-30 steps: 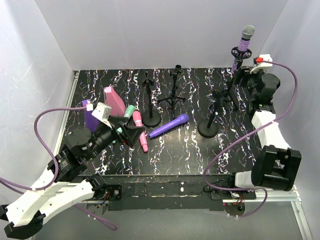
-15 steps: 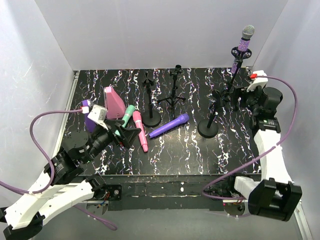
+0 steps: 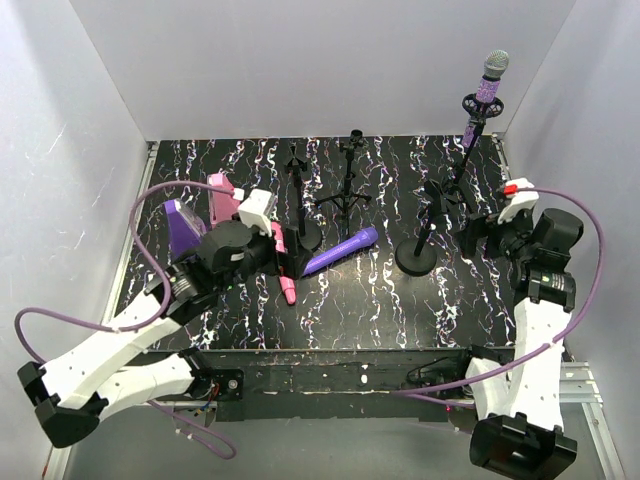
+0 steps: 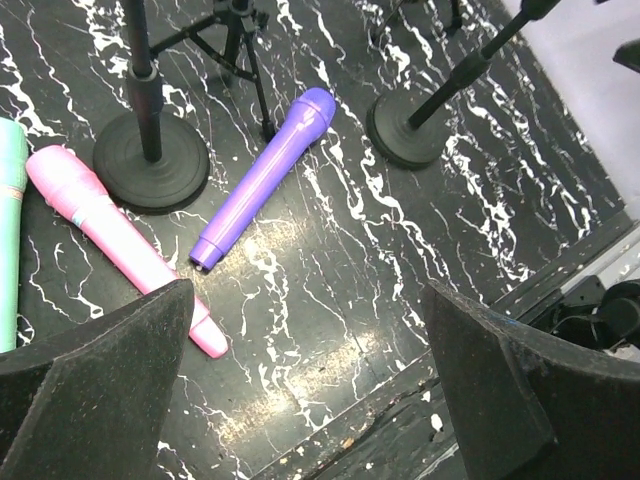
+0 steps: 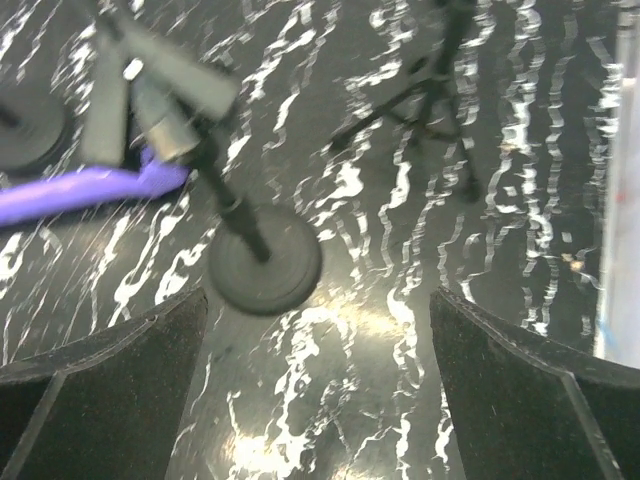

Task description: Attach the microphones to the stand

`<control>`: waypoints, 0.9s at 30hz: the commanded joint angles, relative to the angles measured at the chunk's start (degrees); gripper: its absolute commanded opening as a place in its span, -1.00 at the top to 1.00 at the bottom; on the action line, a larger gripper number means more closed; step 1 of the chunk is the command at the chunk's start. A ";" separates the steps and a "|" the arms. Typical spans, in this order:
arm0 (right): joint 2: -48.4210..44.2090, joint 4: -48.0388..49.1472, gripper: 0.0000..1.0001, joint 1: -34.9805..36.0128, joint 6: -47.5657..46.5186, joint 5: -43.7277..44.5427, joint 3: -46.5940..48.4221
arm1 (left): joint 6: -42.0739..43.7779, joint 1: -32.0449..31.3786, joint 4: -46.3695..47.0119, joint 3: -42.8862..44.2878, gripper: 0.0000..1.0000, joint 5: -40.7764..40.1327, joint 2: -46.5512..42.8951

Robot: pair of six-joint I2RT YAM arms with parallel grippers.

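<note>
The glittery purple microphone [image 3: 491, 84] with a silver head stands upright in the tall stand [image 3: 466, 170] at the back right. The plain purple microphone [image 3: 340, 250] lies on the table; it also shows in the left wrist view [image 4: 265, 180] and, blurred, in the right wrist view [image 5: 80, 190]. The pink microphone [image 4: 120, 245] and the mint green one [image 4: 10, 230] lie side by side to its left. My left gripper [image 3: 288, 252] hovers over them, open and empty [image 4: 310, 400]. My right gripper [image 3: 470, 235] is open and empty [image 5: 320, 400] near a round-base stand [image 3: 415, 255].
Another round-base stand [image 3: 305, 235] and a tripod stand [image 3: 345, 195] are at the middle back. A pink wedge [image 3: 222, 195] and a purple wedge [image 3: 182, 225] sit at the left. White walls close in on three sides. The table's front edge [image 4: 480, 300] is near.
My left arm has swung right, over the mint and pink microphones. My right arm has drawn back from the tall stand toward the near edge. The microphones have not moved.
</note>
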 commanded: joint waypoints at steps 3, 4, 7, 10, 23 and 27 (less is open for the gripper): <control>-1.68 -8.95 -0.97 -0.49 -13.61 -19.62 -5.45 | 1.07 2.88 4.02 1.81 -0.96 4.86 4.95; -1.59 -10.09 -0.96 -0.49 -16.59 -21.47 -6.24 | 0.72 3.93 4.72 1.46 -0.96 6.79 5.39; -1.33 -11.41 -0.94 -0.49 -22.32 -28.06 -9.23 | -1.04 7.88 7.44 0.41 -0.96 14.41 6.80; -0.81 -9.75 -0.93 -0.49 -22.86 -33.78 -12.13 | -3.58 11.41 10.78 -0.39 -0.96 22.96 8.56; 2.01 -12.38 -0.92 -0.49 -24.45 -37.31 -10.56 | -8.69 10.54 3.60 26.91 -0.96 33.61 25.49; 1.66 -13.26 -0.93 -0.49 -24.71 -36.96 -10.30 | -3.43 7.20 -4.83 44.74 -0.96 28.89 39.54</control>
